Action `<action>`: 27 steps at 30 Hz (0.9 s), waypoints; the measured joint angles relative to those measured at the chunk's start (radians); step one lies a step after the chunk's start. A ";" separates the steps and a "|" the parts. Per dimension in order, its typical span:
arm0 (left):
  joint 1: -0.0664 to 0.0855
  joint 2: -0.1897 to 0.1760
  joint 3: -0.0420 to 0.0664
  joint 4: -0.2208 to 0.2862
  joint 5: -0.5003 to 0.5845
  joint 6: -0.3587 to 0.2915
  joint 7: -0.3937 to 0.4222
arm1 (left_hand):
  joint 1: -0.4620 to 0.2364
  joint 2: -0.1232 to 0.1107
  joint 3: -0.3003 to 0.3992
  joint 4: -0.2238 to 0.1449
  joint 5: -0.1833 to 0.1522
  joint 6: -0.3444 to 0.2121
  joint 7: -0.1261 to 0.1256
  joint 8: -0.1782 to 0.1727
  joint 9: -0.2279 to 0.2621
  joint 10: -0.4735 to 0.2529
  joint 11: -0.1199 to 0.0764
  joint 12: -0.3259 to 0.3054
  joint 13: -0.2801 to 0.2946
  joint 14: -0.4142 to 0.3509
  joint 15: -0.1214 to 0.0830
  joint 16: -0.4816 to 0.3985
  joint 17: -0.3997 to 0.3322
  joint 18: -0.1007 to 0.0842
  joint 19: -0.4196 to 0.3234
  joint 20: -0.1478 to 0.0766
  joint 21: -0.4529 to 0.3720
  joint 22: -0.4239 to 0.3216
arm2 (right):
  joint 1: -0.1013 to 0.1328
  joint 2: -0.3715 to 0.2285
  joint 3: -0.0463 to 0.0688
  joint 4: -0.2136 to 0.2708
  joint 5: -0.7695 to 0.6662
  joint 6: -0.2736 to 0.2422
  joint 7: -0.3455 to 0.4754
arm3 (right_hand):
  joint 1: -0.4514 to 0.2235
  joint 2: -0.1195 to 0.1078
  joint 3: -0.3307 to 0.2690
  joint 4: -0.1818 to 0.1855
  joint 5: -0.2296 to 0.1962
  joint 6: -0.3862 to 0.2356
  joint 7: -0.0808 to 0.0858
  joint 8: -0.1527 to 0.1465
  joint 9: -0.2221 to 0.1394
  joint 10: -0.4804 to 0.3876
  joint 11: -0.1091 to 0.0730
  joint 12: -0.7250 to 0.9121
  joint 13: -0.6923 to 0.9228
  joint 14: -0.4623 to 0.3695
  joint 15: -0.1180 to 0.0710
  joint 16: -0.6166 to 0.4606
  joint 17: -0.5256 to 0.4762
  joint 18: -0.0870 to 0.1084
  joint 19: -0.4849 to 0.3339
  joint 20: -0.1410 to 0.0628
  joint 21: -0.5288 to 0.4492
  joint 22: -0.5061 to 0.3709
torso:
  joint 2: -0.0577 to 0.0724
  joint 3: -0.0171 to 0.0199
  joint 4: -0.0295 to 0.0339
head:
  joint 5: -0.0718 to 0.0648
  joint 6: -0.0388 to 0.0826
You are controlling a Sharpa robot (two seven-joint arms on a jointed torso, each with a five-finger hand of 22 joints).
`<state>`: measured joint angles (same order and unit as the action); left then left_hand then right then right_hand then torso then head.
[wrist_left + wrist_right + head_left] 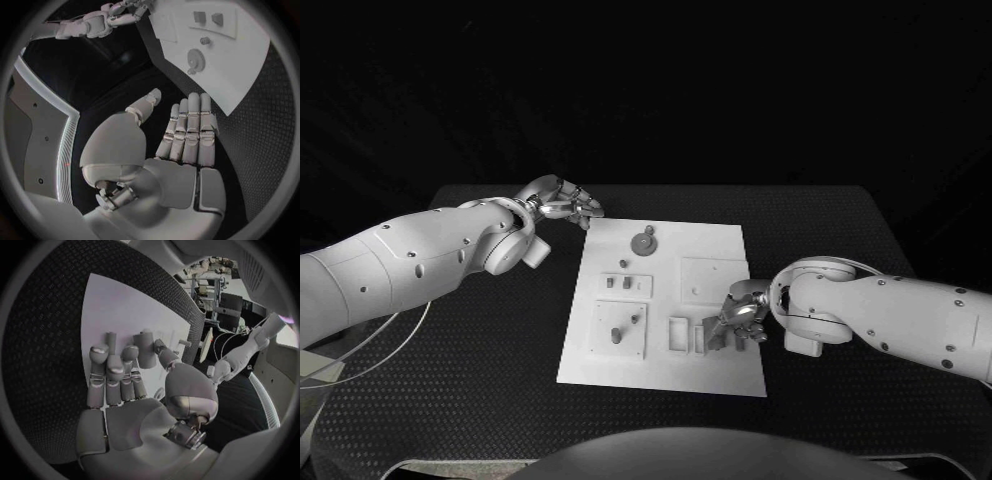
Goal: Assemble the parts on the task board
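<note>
The right silver many-fingered hand (737, 318) covered part of the flat white task board (718, 375) near its right edge, hiding whatever lay beneath its fingers. The small grey parts (643, 241) included a gear, pegs and blocks.

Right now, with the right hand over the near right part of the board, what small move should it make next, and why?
Probably move the right hand slightly left and lower the held block into the larger open slot. It hovers over the slots at the task board's near right with a block apparently gripped, though the head view cannot confirm that. The left hand waits open off the far corner.
</note>
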<state>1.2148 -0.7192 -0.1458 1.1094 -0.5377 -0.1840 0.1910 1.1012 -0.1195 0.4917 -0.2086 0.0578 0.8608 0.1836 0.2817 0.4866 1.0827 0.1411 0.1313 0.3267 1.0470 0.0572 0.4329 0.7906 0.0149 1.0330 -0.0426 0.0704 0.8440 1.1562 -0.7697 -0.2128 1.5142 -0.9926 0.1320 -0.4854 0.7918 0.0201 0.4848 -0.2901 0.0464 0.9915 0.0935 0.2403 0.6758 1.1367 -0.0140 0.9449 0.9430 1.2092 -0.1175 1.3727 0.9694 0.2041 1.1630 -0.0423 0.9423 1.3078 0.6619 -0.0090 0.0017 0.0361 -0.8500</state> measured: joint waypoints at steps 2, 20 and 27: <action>0.000 0.000 0.000 0.000 0.000 0.000 0.000 | 0.000 0.000 0.000 0.000 0.000 0.000 0.000 0.000 0.000 0.000 0.000 0.000 0.000 0.000 0.000 0.000 0.000 0.000 0.000 0.000 0.000 0.000 | 0.006 -0.004 0.001 0.005 0.010 -0.007 0.001 | 0.000 0.000 0.000 0.000 0.000 0.000 0.000 0.000 0.000 0.000 0.000 0.000 -0.001 0.000 0.000 0.000 0.001 0.000 0.000 0.000 0.000 0.000 | 0.000 0.0000 0.0001 | 0.000 0.000; 0.000 -0.002 0.000 0.001 0.000 0.000 0.000 | 0.000 0.000 0.000 0.000 0.000 0.000 0.000 0.000 0.000 0.000 0.000 0.000 0.001 0.000 0.000 0.000 0.002 0.000 0.000 0.000 0.000 -0.001 | 0.015 0.043 0.001 0.032 0.196 -0.061 0.004 | -0.011 -0.011 0.002 0.003 0.000 0.007 0.000 0.000 0.006 0.000 0.000 0.000 -0.005 0.000 0.000 -0.004 0.004 0.002 0.004 0.003 0.000 0.000 | 0.000 -0.0005 0.0004 | 0.005 0.002; 0.000 -0.001 0.000 0.001 0.000 0.000 0.000 | 0.000 0.000 0.000 0.000 0.000 0.000 0.000 0.000 0.000 -0.004 -0.004 0.004 0.002 0.000 0.000 -0.004 0.003 0.000 0.000 0.000 0.000 -0.001 | 0.015 0.073 -0.002 0.009 0.286 -0.068 -0.001 | -0.017 -0.017 0.002 0.009 0.000 0.010 0.000 0.000 0.008 0.002 0.002 0.000 -0.007 0.000 0.000 -0.008 0.005 0.003 0.004 0.004 -0.004 0.000 | 0.001 -0.0007 0.0003 | 0.008 0.001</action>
<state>1.2148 -0.7205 -0.1461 1.1105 -0.5376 -0.1836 0.1907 1.1012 -0.1195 0.4917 -0.2086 0.0578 0.8609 0.1836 0.2817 0.4868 1.0792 0.1375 0.1352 0.3283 1.0470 0.0572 0.4289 0.7934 0.0149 1.0330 -0.0426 0.0704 0.8432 1.1707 -0.6968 -0.2144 1.5231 -0.7065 0.0642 -0.4866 0.7753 0.0036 0.4872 -0.2811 0.0463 1.0014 0.0932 0.2402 0.6839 1.1385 -0.0124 0.9448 0.9363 1.2095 -0.1173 1.3650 0.9746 0.2068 1.1665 -0.0388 0.9385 1.3078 0.6628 -0.0097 0.0020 0.0440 -0.8489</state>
